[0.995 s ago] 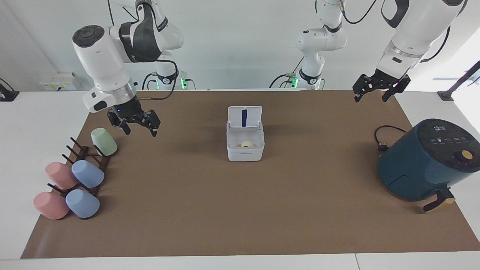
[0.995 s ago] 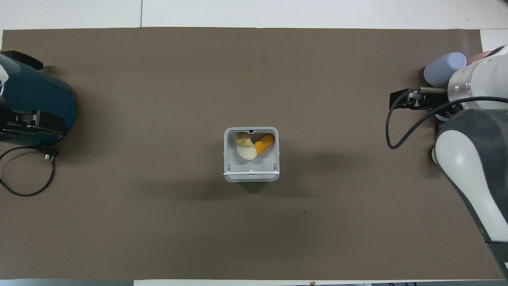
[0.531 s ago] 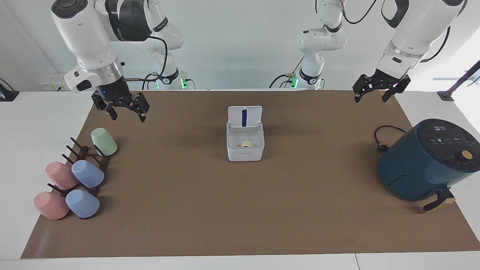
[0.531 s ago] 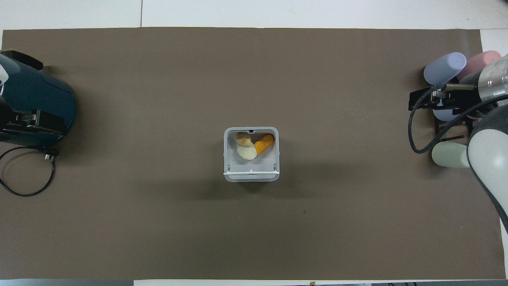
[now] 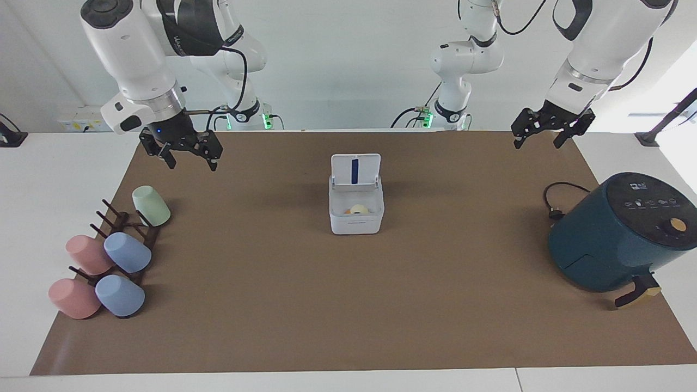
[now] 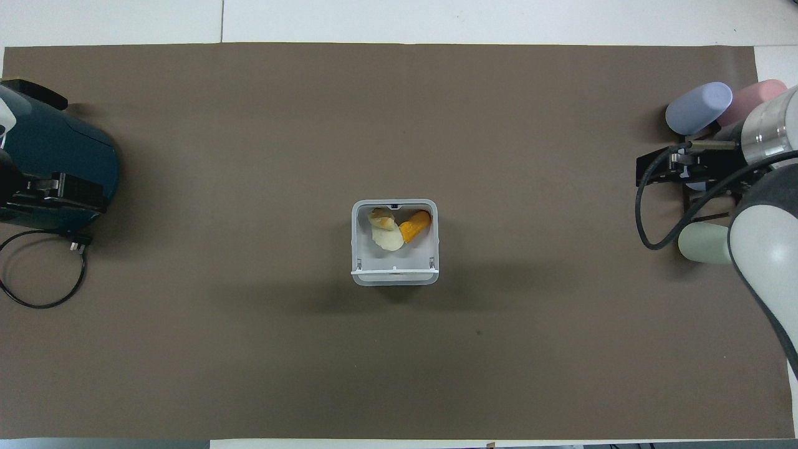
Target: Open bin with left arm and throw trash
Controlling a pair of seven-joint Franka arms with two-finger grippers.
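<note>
The white bin (image 5: 356,220) stands in the middle of the brown mat with its lid (image 5: 355,170) raised upright, blue stripe showing. In the overhead view the bin (image 6: 356,244) holds the trash: a cream lump (image 6: 389,238), a yellowish lump (image 6: 380,217) and an orange piece (image 6: 414,226). My right gripper (image 5: 191,163) is open and empty, raised over the mat's corner at the right arm's end, near the cups; it also shows in the overhead view (image 6: 641,169). My left gripper (image 5: 537,144) is open and empty, raised at the left arm's end, and waits.
A dark teal air fryer (image 5: 621,234) with its cord (image 5: 555,201) stands at the left arm's end. A dark rack (image 5: 122,228) with a green cup (image 5: 151,205) and pink and blue cups (image 5: 127,252) stands at the right arm's end.
My right gripper has risen from beside the green cup and pulled back toward the robots' edge of the mat. The left arm, the bin and the trash have not moved.
</note>
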